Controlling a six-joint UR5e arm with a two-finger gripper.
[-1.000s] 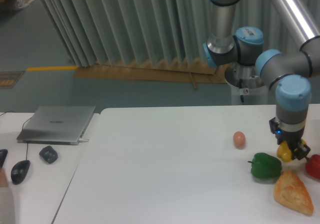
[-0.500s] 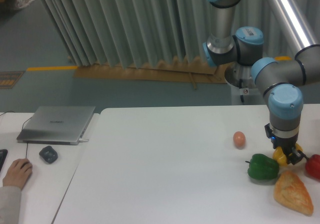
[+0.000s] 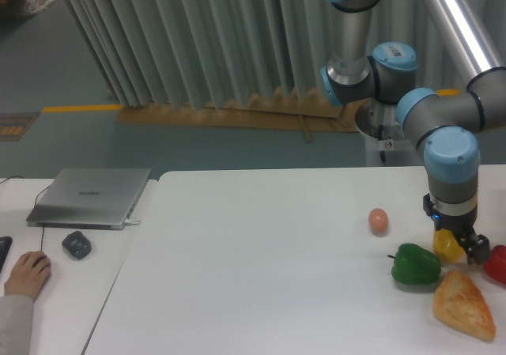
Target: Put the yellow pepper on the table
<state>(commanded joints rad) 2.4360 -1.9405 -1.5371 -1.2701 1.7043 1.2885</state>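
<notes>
The yellow pepper (image 3: 447, 246) is small and glossy, low over the white table (image 3: 261, 268) at its right side. It lies between the green pepper (image 3: 416, 265) and the red pepper (image 3: 496, 263). My gripper (image 3: 458, 246) comes straight down from above and is shut on the yellow pepper. One dark finger (image 3: 478, 250) shows on the pepper's right; the other finger is hidden. I cannot tell whether the pepper's underside touches the tabletop.
A brown egg (image 3: 379, 220) lies left of the arm. A bread pastry (image 3: 464, 305) sits at the front right, close below the peppers. On the adjoining desk are a grey laptop (image 3: 91, 196), a dark mouse (image 3: 77, 244) and a person's hand (image 3: 26, 272).
The gripper with the yellow pepper has hardly moved. The green pepper has been nudged a bit to the left. A hand has appeared at the desk.
</notes>
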